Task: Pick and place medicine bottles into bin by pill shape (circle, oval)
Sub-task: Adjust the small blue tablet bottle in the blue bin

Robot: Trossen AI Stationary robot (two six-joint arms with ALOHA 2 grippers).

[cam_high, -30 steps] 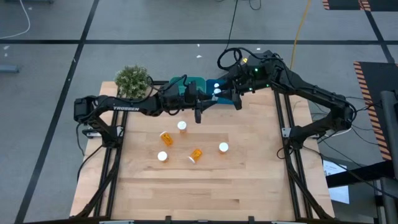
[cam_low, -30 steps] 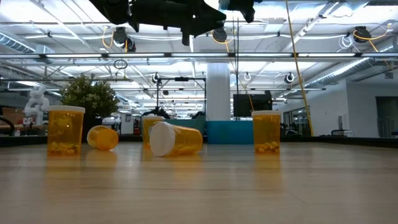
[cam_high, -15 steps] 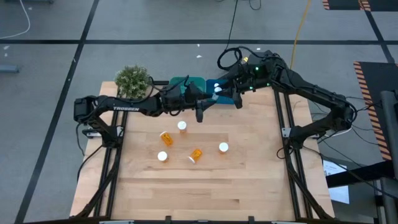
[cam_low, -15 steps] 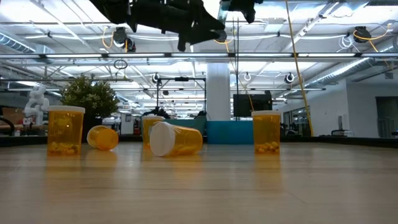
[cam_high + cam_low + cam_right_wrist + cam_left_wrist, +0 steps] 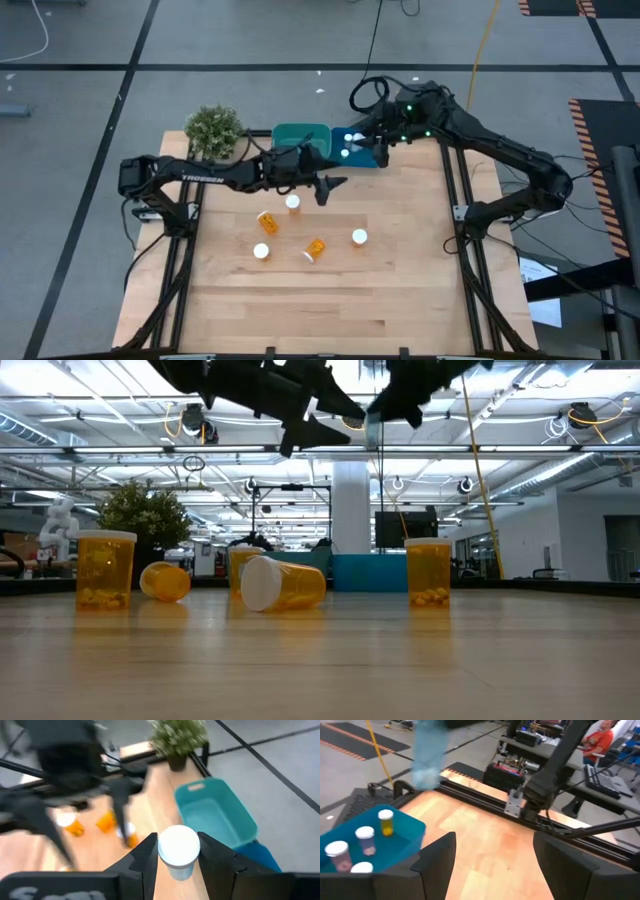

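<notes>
Five orange medicine bottles with white caps are on the wooden table: three upright [image 5: 292, 203] [image 5: 262, 251] [image 5: 358, 237] and two on their sides [image 5: 267, 220] [image 5: 314, 248]. At the far edge stand a teal bin [image 5: 300, 135] and a blue bin [image 5: 352, 148]; the blue one holds several bottles [image 5: 365, 840]. My right gripper [image 5: 179, 854] is beside the blue bin, shut on a white-capped bottle [image 5: 179, 847]. My left gripper [image 5: 327, 186] hangs open above the table, near the teal bin. My right gripper pinches the bottle between its two fingers [image 5: 145, 857], one on each side, just under the white cap [image 5: 179, 844]. The cap end faces back toward the wrist. The bottle is lifted clear, above the table's far edge by the bins.
A potted plant [image 5: 212, 128] stands at the far left corner beside the teal bin. Bare wood lies across the near half of the table [image 5: 330, 310]. Black frame rails run along both side edges.
My left gripper has drawn back from over the teal bin toward the table's near edge, leaving the bin uncovered, and has opened wider. My right gripper has turned beside the blue bin, keeping hold of its bottle.
</notes>
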